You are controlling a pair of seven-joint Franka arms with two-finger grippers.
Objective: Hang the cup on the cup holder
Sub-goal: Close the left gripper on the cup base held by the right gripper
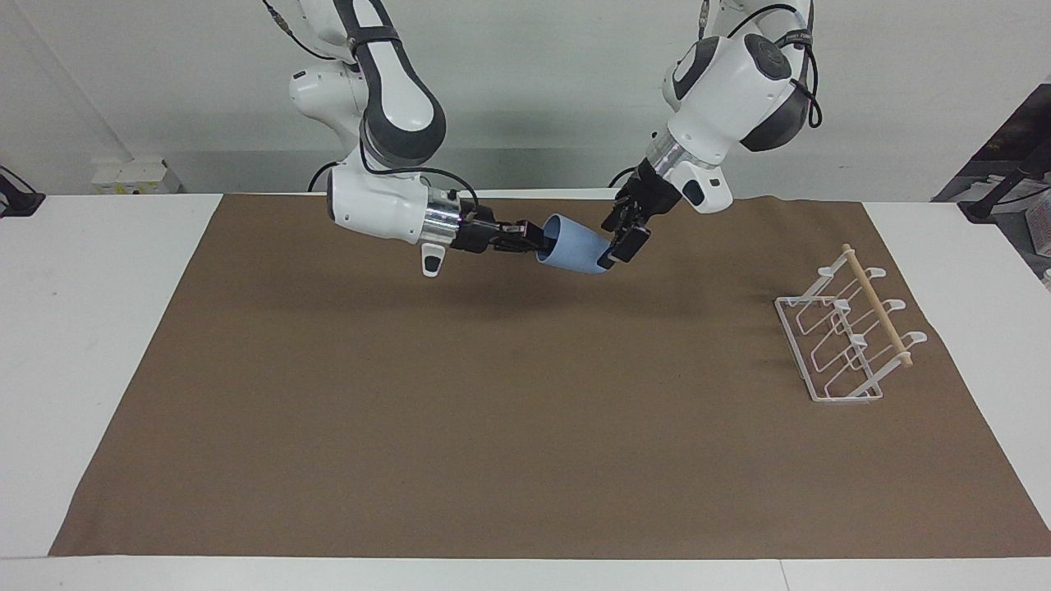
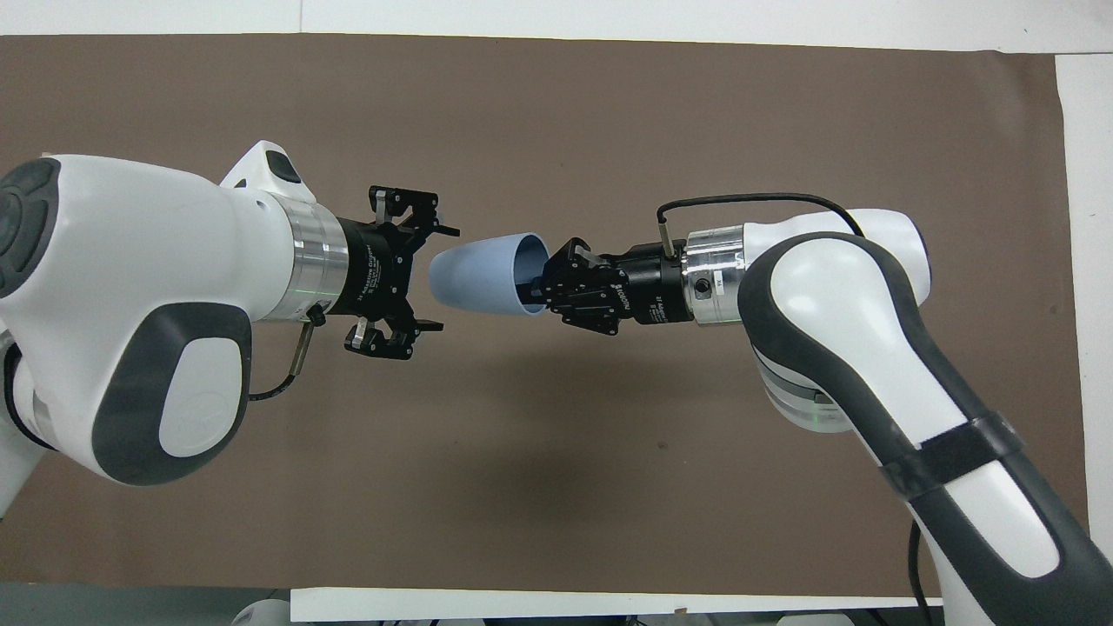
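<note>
My right gripper (image 1: 528, 237) (image 2: 532, 284) is shut on the rim of the light blue cup (image 1: 575, 246) (image 2: 478, 280). It holds the cup on its side in the air over the middle of the mat, base pointing toward the left arm's end. My left gripper (image 1: 618, 246) (image 2: 437, 279) is open, and its fingers stand on either side of the cup's base. I cannot tell whether they touch it. The white wire cup holder (image 1: 846, 336) with its wooden dowel stands on the mat toward the left arm's end. In the overhead view the left arm hides it.
A brown paper mat (image 1: 493, 427) (image 2: 609, 113) covers most of the white table (image 1: 90, 328). Both arms stretch across the middle of it, above the mat.
</note>
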